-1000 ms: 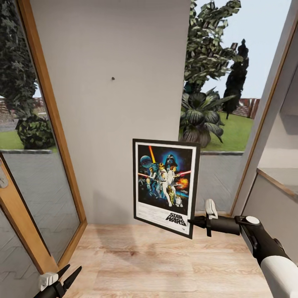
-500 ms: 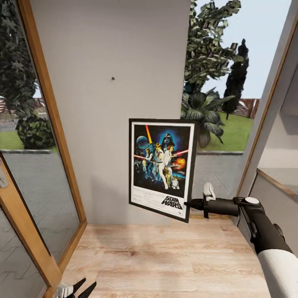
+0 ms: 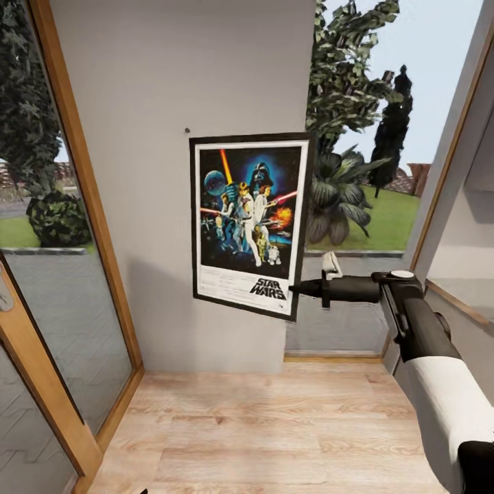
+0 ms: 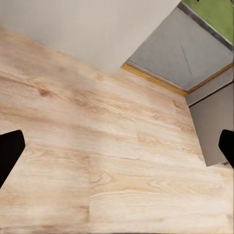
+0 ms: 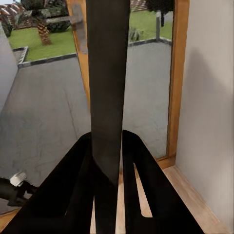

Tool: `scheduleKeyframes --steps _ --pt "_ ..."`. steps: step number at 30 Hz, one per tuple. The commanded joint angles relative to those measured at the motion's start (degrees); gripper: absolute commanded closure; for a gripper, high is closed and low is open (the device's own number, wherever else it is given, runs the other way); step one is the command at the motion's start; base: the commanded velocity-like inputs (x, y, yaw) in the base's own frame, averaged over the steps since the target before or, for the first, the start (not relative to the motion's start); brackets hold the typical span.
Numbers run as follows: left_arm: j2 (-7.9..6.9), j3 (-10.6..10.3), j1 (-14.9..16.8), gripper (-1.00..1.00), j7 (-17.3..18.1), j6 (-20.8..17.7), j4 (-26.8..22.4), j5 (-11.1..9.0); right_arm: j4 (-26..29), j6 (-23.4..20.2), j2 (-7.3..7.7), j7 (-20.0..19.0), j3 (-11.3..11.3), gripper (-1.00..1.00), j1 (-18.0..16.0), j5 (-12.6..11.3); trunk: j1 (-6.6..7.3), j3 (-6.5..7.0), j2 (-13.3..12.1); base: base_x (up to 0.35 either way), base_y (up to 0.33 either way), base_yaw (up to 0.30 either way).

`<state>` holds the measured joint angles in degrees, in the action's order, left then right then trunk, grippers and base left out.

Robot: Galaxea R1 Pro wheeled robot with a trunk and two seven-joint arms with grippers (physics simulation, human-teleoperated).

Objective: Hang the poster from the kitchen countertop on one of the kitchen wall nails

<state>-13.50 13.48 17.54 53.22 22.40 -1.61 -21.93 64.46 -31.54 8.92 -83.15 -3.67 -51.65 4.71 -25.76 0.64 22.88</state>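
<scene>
Right gripper [image 3: 296, 289] jaws pinch the poster [image 3: 248, 223] by its lower corner; left jaws [image 4: 117, 146] apparently spread.

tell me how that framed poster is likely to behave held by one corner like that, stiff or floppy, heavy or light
Probably stiff: the poster stays flat with straight frame edges though the right tool pinches only its lower corner. Likely light for its size, since that one thin grip carries it upright. It may swing or twist easily, as the right wrist view shows just a narrow edge between the fingers.
</scene>
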Motion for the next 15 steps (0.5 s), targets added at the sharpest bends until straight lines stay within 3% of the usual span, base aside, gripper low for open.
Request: scheduleKeyframes --steps 1,3,5,11,15 --pt "0.03 0.1 -0.3 -1.0 -1.7 0.3 0.0 0.4 0.0 -3.2 -0.12 -0.4 2.0 1.0 -3.9 0.4 -0.02 -0.03 0.0 0.0 0.0 0.0" --pt "0.04 0.0 -0.4 -1.0 -2.1 0.3 0.0 0.4 0.0 -4.2 -0.26 -0.4 2.7 1.0 -5.3 0.4 -0.02 -0.03 0.0 0.0 0.0 0.0" --pt "0.02 -0.3 -0.5 -1.0 -2.7 0.3 -0.1 0.4 -0.3 -7.9 -1.06 -0.6 3.9 1.0 -11.1 0.4 -0.02 -0.03 0.0 0.0 0.0 0.0" --pt "-0.03 -0.4 -0.5 -1.0 -2.8 0.3 -0.1 0.4 -0.8 -10.6 -1.76 -0.6 4.2 1.0 -15.2 0.5 -0.02 -0.03 0.0 0.0 0.0 0.0" --pt "-0.03 -0.4 -0.5 -1.0 -2.7 0.3 -0.1 0.4 -1.6 -11.6 -2.22 -0.6 4.2 1.0 -16.1 0.4 -0.02 -0.03 0.0 0.0 0.0 0.0"
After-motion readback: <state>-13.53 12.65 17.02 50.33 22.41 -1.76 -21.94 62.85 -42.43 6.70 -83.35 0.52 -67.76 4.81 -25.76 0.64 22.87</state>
